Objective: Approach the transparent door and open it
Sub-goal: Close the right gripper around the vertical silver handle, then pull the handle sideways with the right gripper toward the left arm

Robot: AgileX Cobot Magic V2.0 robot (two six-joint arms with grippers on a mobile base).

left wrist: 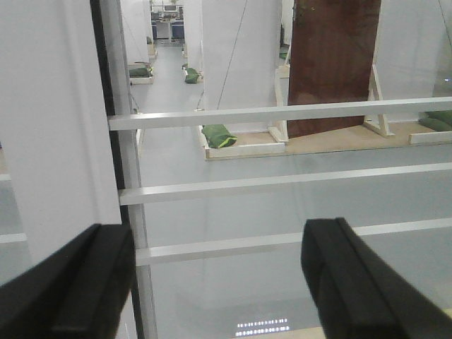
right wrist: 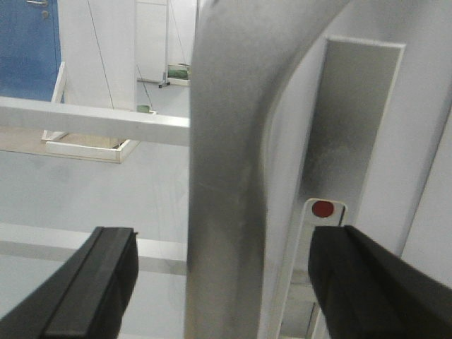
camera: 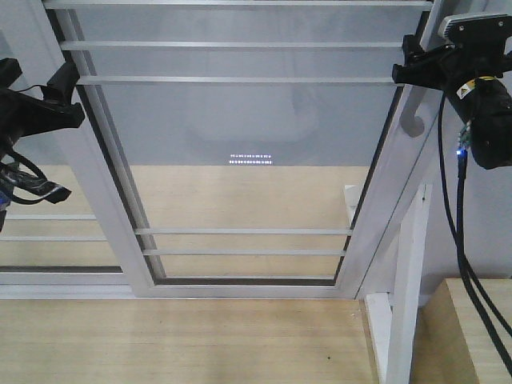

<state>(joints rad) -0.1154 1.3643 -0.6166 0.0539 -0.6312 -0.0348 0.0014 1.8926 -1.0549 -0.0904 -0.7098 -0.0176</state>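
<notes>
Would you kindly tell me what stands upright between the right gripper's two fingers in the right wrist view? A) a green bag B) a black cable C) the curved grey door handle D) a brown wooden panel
C: in the right wrist view the curved grey handle rises through the gap between the two spread fingers of the right gripper, which is open around it.
</notes>
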